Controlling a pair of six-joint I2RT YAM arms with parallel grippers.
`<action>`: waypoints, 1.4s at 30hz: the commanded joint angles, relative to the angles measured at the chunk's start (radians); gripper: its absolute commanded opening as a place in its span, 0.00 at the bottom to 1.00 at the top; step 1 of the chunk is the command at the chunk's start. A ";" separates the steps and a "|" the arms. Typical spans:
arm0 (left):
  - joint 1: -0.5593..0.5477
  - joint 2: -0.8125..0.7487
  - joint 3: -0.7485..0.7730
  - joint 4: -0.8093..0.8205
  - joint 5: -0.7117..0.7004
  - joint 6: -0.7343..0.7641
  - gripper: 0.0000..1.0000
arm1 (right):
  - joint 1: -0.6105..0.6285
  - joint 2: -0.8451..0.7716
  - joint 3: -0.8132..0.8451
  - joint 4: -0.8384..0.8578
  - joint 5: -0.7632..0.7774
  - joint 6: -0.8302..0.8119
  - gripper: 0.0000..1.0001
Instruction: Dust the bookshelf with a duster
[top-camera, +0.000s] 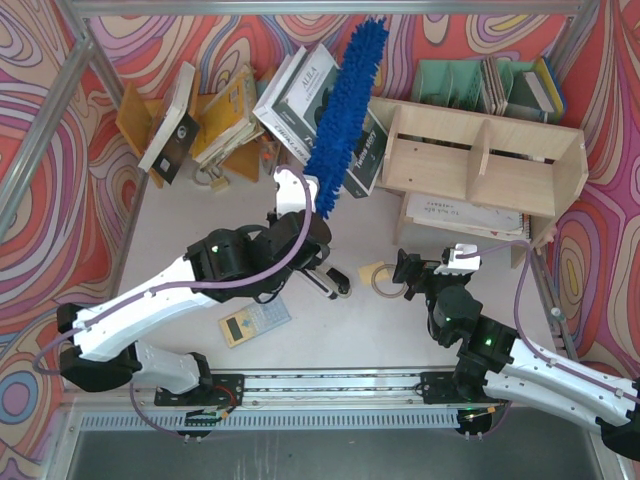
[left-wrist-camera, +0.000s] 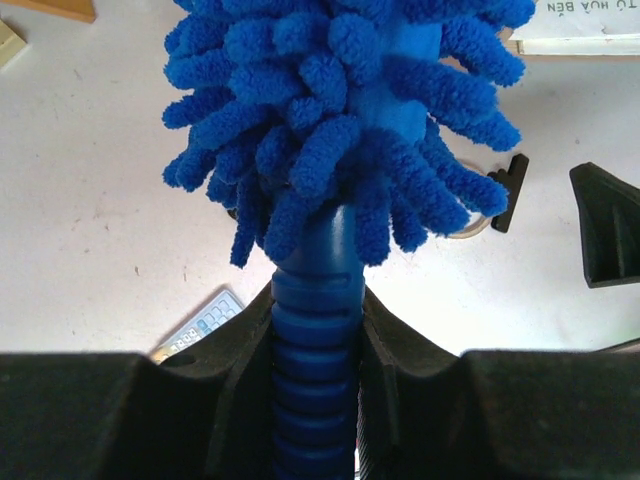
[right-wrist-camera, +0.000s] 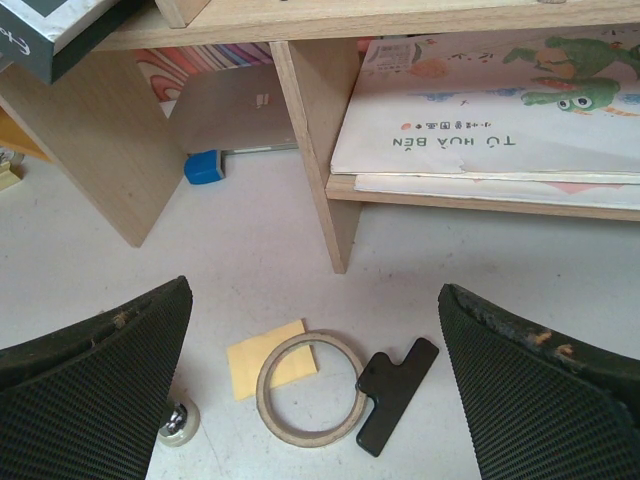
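— Blue chenille; where is the duster at this moment?
— In the left gripper; the jaws are clamped on its ribbed dark blue handle; the fluffy head points up and away, across the leaning books, just beside the left end of the bookshelf; whether it touches the wood, I cannot tell.
— And the right gripper?
— Its fingers stand wide apart and hold nothing; it hangs low in front of the bookshelf, above a wooden ring, a yellow note and a black clip on the white table; a picture book lies flat on the lower board.
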 joint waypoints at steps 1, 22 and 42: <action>0.019 0.005 -0.006 0.040 -0.042 0.008 0.00 | -0.001 -0.007 0.029 -0.008 0.026 0.012 0.99; 0.000 -0.233 -0.245 0.392 0.023 0.481 0.00 | -0.001 -0.013 0.027 -0.012 0.027 0.013 0.99; 0.453 -0.516 -0.769 1.071 0.482 1.221 0.00 | -0.001 0.039 0.035 -0.004 0.034 0.008 0.99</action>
